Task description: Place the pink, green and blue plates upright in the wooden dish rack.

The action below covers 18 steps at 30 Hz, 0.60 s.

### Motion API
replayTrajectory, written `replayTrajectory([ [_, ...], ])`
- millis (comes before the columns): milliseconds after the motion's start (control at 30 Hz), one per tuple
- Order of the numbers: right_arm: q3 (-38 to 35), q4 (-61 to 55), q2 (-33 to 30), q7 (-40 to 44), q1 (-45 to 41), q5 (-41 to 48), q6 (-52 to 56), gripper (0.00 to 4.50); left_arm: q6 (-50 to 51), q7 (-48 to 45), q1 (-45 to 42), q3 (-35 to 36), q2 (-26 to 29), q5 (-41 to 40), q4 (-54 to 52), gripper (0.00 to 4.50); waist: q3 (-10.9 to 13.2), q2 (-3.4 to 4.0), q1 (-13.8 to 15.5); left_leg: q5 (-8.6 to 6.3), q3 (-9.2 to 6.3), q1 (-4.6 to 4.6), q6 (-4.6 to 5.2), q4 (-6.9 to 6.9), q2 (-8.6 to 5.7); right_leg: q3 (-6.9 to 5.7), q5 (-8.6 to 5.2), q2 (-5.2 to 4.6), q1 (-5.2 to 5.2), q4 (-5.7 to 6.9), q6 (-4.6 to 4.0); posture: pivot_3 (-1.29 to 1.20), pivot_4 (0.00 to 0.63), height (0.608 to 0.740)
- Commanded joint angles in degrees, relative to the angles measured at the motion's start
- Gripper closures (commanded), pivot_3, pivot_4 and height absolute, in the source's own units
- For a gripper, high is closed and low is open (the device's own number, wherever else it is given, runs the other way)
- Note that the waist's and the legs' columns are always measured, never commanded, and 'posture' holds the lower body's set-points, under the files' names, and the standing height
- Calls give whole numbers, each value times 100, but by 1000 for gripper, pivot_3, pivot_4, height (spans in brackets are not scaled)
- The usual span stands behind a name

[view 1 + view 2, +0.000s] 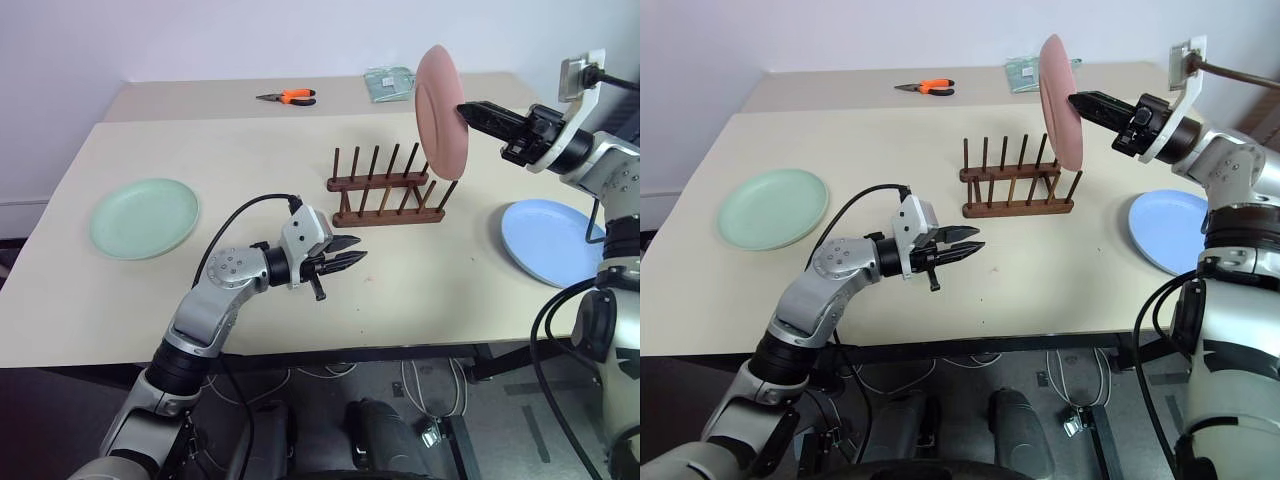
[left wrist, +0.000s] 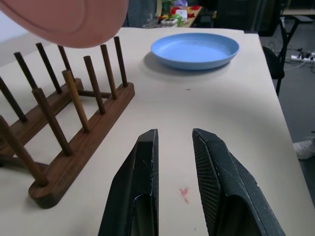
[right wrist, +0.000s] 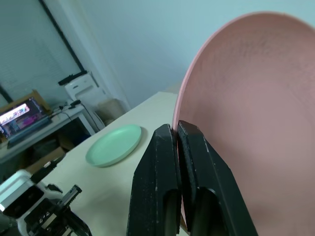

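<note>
My right gripper (image 1: 463, 110) is shut on the rim of the pink plate (image 1: 440, 110), holding it upright in the air above the right end of the wooden dish rack (image 1: 385, 190). No plate stands in the rack. The green plate (image 1: 144, 217) lies flat at the table's left. At the right the blue plate (image 1: 552, 240) lies flat, near the edge. In front of the rack my left gripper (image 1: 355, 250) hovers well above the table, open a little with nothing between its fingers, pointing toward the blue plate (image 2: 195, 50).
Orange-handled pliers (image 1: 290, 97) and a greenish packet (image 1: 388, 83) lie on the far table behind the rack. The beige tabletop (image 1: 250, 170) is bare between the green plate and the rack. A small red mark (image 2: 184, 192) is on the table under my left gripper.
</note>
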Motion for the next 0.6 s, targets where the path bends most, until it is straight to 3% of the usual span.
replayTrajectory([
  [33, -155, 359, 1, 48, -354, -135, -124, 4429, 10, 28, 12, 80, 7, -97, -231, 3400, 0, 0, 2, 0, 0, 0, 0, -1, 0, 0, 0, 0, 0, -1, 0, 0, 150, 740],
  [267, -366, 740, 12, 51, -468, -214, -74, 4429, 43, 56, 105, 58, 48, -85, -322, 3400, 0, 0, -3, -1, 0, 0, -1, -4, 0, 0, 0, -4, 0, -5, -1, 0, 150, 740],
  [367, -507, 791, -15, 21, -508, -186, -37, 3631, 68, 47, 114, 61, 60, -93, -338, 3400, 0, 1, -4, -1, 0, 0, -1, -4, 0, 0, 0, -4, 0, -5, -1, 0, 150, 740],
  [600, -773, 924, -75, -244, -607, -284, -224, 267, 95, 35, 100, 44, 64, -98, -329, 3400, 0, 1, -3, -1, 0, -1, -1, -14, -1, 0, 0, -6, -1, -16, -1, 0, 150, 740],
])
